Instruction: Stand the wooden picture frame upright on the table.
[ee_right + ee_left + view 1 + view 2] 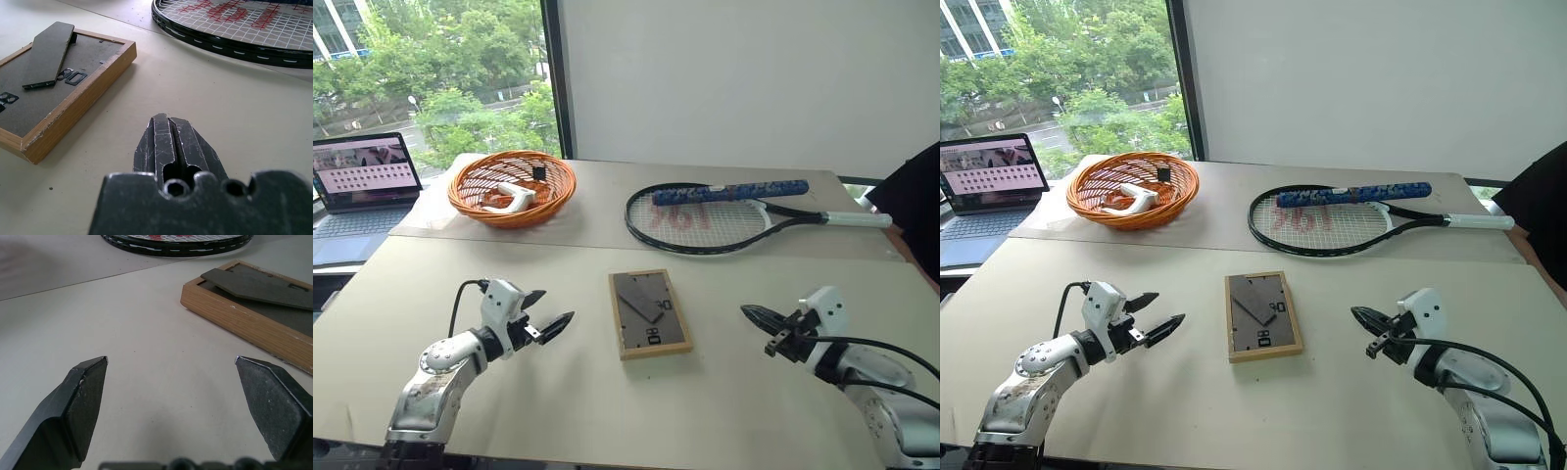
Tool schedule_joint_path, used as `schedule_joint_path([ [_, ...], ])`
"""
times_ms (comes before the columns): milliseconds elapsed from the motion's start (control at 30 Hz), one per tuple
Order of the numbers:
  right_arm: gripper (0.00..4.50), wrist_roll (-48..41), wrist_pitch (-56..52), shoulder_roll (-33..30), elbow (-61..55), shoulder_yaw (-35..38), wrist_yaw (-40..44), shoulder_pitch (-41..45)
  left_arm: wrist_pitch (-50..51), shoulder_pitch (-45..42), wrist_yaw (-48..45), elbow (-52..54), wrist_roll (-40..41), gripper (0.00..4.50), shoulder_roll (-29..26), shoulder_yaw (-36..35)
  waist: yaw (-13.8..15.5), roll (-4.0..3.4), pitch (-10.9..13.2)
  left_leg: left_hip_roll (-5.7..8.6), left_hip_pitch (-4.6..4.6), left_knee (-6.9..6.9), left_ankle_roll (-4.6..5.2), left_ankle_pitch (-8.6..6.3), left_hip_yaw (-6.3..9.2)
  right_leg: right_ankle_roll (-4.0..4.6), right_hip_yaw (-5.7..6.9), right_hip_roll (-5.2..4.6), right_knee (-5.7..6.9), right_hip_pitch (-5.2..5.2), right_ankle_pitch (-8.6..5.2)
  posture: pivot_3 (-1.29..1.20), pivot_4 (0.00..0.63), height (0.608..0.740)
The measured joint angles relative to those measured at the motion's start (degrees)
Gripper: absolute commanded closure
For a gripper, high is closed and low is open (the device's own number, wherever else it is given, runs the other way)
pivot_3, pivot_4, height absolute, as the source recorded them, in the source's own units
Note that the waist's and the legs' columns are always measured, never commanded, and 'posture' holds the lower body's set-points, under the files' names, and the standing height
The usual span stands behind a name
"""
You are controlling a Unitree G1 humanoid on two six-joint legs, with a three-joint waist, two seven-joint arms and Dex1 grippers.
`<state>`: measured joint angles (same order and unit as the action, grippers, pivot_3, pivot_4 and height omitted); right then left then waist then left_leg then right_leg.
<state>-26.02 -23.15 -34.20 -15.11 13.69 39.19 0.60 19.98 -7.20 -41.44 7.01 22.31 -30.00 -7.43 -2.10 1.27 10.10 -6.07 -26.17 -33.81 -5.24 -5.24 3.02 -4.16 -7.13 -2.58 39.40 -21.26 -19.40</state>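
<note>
At centre of the head view, wooden picture frame [650, 313] flat on the desk [558, 392], grey back up; left claw [551, 326] spread wide and empty at lower left, right claw [756, 317] pinched shut, empty, lower right. In left wrist view, frame corner at upper right beyond parted fingers [80, 399]. In right wrist view, frame at left, closed tips short of it.

Wooden picture frame [650, 313]: one, lying flat
Tennis racket [724, 215]: one
Orange woven basket [512, 188]: one
White object in the basket [514, 199]: one
Laptop [360, 186]: one
Worktop [509, 392]: one
Robot hands: two, left hand [548, 325] and right hand [756, 318]
</note>
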Motion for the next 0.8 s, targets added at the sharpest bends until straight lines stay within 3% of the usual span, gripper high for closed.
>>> schedule_joint_path([
  [67, 4.45, 0.0, 0.0, 0.0, 0.0, 0.0, 0.0, 0.0, 0.0, 0.0, -0.1, 0.0, 0.0, 0.0, 0.0, 0.0, 0.0, 0.0, 0.0, 0.0, 0.0, 0.0, 0.0, 0.0, 0.0, 0.0, 0.0, 0.0, 0.0, 0.0, 0.0, 0.0, 0.15, 0.697],
  [167, 4.45, 0.5, -2.7, -6.5, 0.7, -3.3, 4.4, 5.5, 9.5, -7.4, -4.6, -1.3, 4.6, 0.0, -4.9, 0.5, -0.1, -0.06, 0.1, 0.0, -0.07, -0.04, 0.01, 0.05, 0.0, -0.06, 0.0, 0.01, 0.02, -0.07, 0.05, 0.0, 0.15, 0.697],
  [267, 4.5, 3.2, -2.9, -8.3, 3.6, -7.1, 6.2, 13.4, 13.8, -14.3, -4.6, -1.1, 4.4, 0.71, -5.9, 2.9, -0.1, -0.03, 0.0, 0.01, 0.0, -0.04, 0.01, 0.05, 0.0, -0.09, 0.01, 0.0, -0.14, 0.08, 0.06, 0.0, 0.15, 0.697],
  [467, 4.5, 10.5, -2.5, -4.9, 15.8, -18.6, 8.5, 21.1, 18.1, -17.1, -1.3, -5.7, -2.1, 3.02, -1.5, 14.0, 0.0, -0.03, 0.1, 0.02, -0.26, 0.09, 0.16, -0.12, 0.01, 0.29, 0.04, 0.01, -0.34, -0.03, 0.18, 0.0, 0.15, 0.697],
  [600, 4.5, 12.8, -1.7, -3.5, 18.0, -21.9, 9.8, 22.7, 18.0, -18.6, 0.2, -5.4, -5.0, 4.44, -0.8, 16.7, 0.6, -0.06, 0.1, 0.03, -0.23, 0.07, 0.14, -0.12, 0.01, 0.29, 0.07, 0.0, -0.33, 0.03, 0.19, 0.0, 0.15, 0.697],
  [800, 4.5, 9.7, -4.3, -2.3, 9.6, -22.5, 13.6, 17.1, 20.5, -16.1, 1.0, -1.1, -4.8, 4.44, 0.8, 16.9, 1.3, -0.06, 0.1, 0.04, -0.21, 0.0, 0.12, -0.11, 0.02, 0.27, 0.07, -0.01, -0.32, 0.1, 0.19, 0.0, 0.15, 0.697],
])
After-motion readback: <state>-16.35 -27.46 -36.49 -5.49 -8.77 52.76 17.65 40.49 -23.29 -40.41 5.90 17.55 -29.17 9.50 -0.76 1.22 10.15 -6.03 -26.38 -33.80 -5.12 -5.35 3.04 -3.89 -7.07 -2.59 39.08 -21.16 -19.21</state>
